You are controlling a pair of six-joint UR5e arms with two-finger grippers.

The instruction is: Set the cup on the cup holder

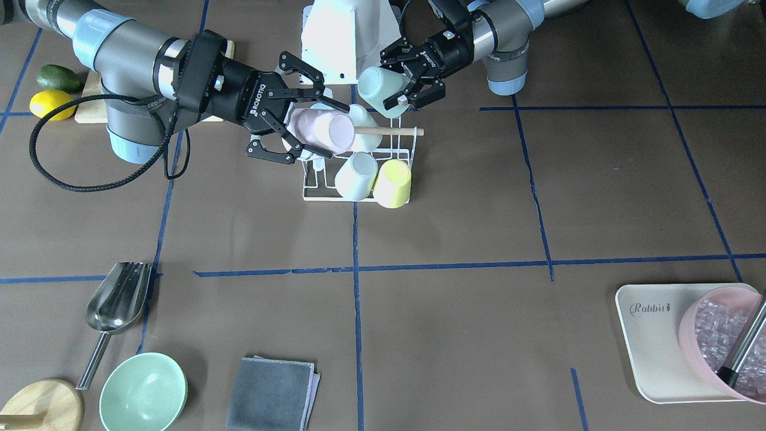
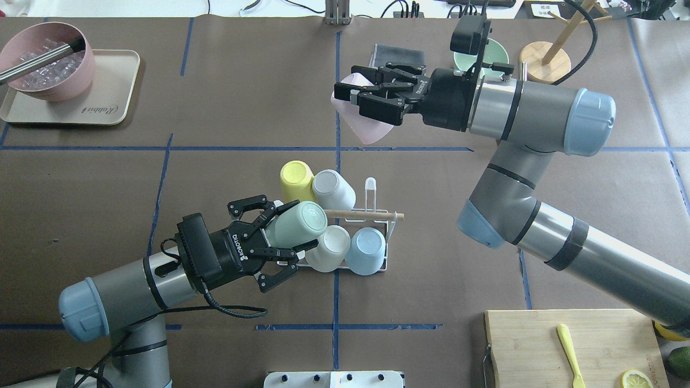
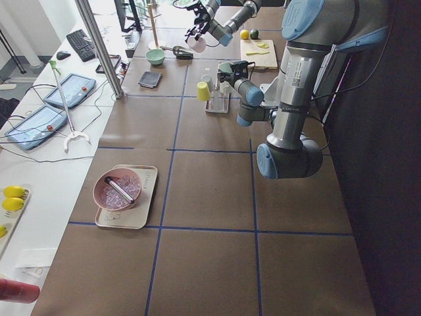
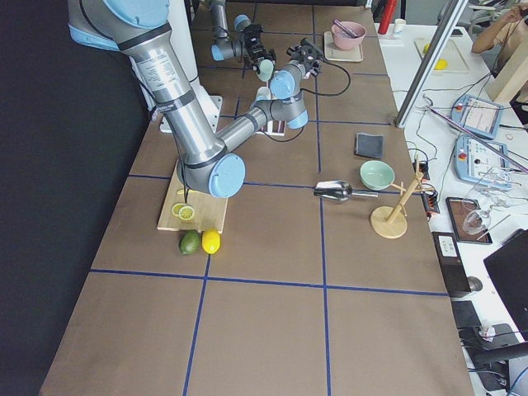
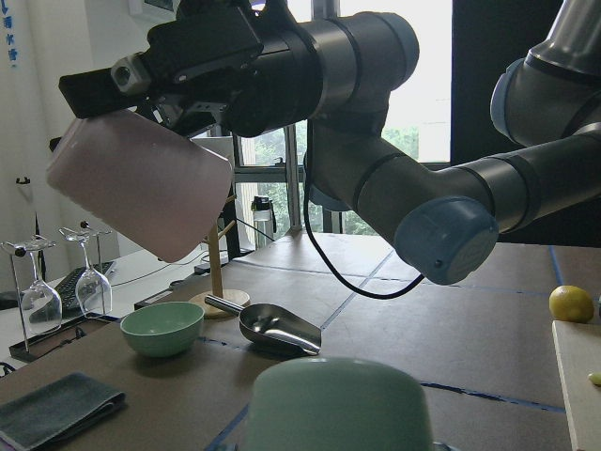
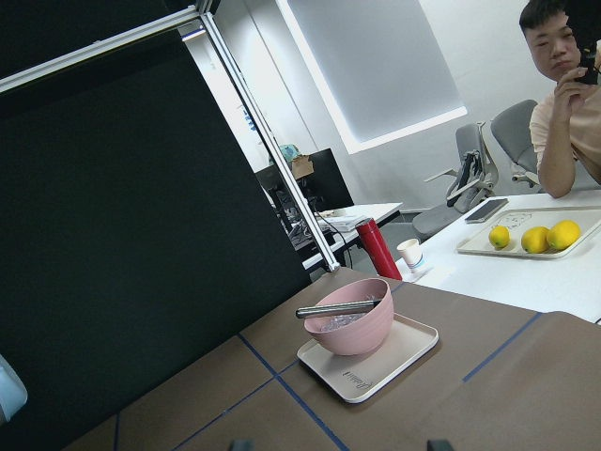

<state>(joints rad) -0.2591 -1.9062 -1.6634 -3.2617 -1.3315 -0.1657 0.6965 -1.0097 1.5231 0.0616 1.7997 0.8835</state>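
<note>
The cup holder (image 2: 384, 237) is a white wire rack with a wooden rod (image 2: 361, 215) and stands mid-table. It also shows in the front-facing view (image 1: 359, 194). A yellow cup (image 2: 296, 180), a grey cup (image 2: 333, 188), a white cup (image 2: 331, 248) and a light blue cup (image 2: 366, 250) sit on it. My left gripper (image 2: 303, 225) is shut on a mint green cup (image 2: 294, 229), held over the rack's left end. My right gripper (image 2: 354, 89) is shut on a pink cup (image 2: 369, 129), held tilted high above the table beyond the rack.
A pink bowl of ice (image 2: 48, 67) sits on a beige tray (image 2: 116, 102) at the far left. A cutting board (image 2: 539, 345) lies near right. A green bowl (image 1: 143, 392), metal scoop (image 1: 116, 299), grey cloth (image 1: 272, 395) and wooden stand (image 1: 39, 407) lie along the far side.
</note>
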